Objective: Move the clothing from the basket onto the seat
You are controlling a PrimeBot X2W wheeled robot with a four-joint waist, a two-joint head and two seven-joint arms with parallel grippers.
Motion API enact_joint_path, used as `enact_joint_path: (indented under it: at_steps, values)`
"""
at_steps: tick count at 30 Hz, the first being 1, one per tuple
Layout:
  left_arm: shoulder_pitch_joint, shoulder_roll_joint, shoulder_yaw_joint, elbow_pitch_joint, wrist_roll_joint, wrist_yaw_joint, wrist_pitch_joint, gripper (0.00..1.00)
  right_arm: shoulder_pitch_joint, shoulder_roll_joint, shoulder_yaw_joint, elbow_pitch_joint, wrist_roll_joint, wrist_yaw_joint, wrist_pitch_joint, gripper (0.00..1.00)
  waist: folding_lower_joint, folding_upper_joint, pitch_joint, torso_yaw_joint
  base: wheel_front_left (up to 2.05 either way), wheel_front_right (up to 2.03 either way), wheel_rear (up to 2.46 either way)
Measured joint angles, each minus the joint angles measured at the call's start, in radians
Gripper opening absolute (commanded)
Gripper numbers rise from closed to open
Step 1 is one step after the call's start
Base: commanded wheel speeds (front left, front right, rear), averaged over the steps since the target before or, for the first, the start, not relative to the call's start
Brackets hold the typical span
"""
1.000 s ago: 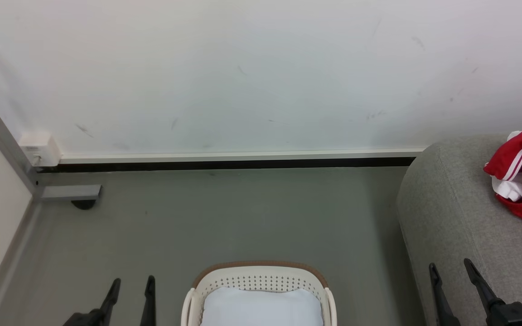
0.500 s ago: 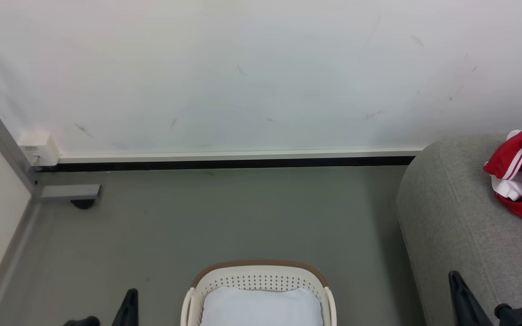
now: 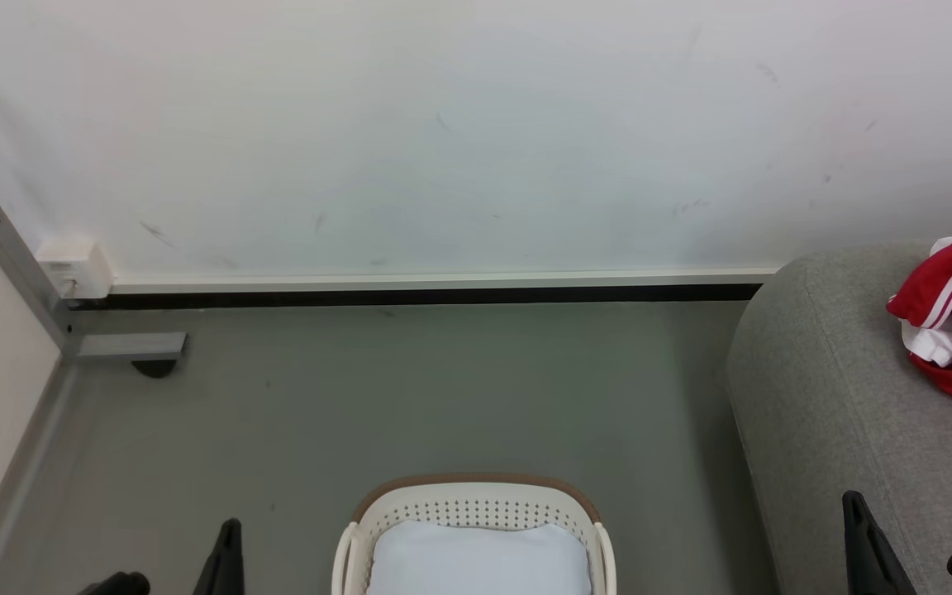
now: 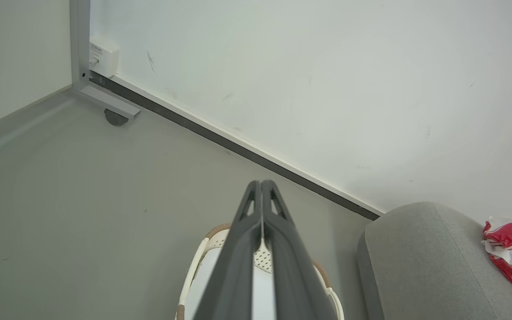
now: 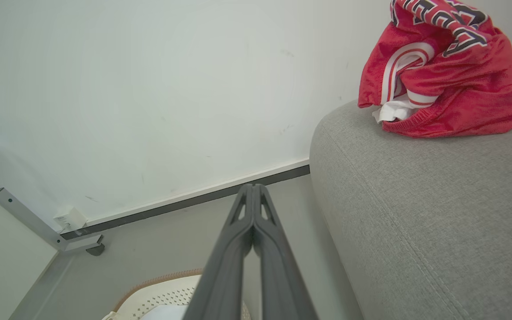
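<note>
Several red and white garments, the clothing (image 5: 451, 84), lay heaped on the grey seat (image 5: 416, 209), ahead and to the right of the right gripper (image 5: 253, 186) and well apart from its tips. The basket (image 3: 476, 496) stood on the floor (image 3: 443, 388) between both grippers, to the right of the left gripper (image 4: 261, 182), with a pale liner cloth (image 3: 476, 558) inside. Each gripper's fingers were pressed together, holding nothing, pointing toward the wall (image 3: 443, 124).

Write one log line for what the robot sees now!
clothing: piled on seat | basket: pale liner cloth inside | left gripper: shut, empty | right gripper: shut, empty
</note>
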Motion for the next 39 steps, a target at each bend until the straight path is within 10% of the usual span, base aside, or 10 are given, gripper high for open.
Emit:
enact_joint_path:
  at_steps: [39]
  values:
    - [-0.050, -0.010, 0.058, -0.028, -0.514, -0.035, 0.134, 0.00, -0.041, -0.001, -0.043, -0.033, 0.560, 0.000, 0.137, 0.00, 0.0000, 0.0000, 0.011, 0.016, 0.00, 0.00, 0.00]
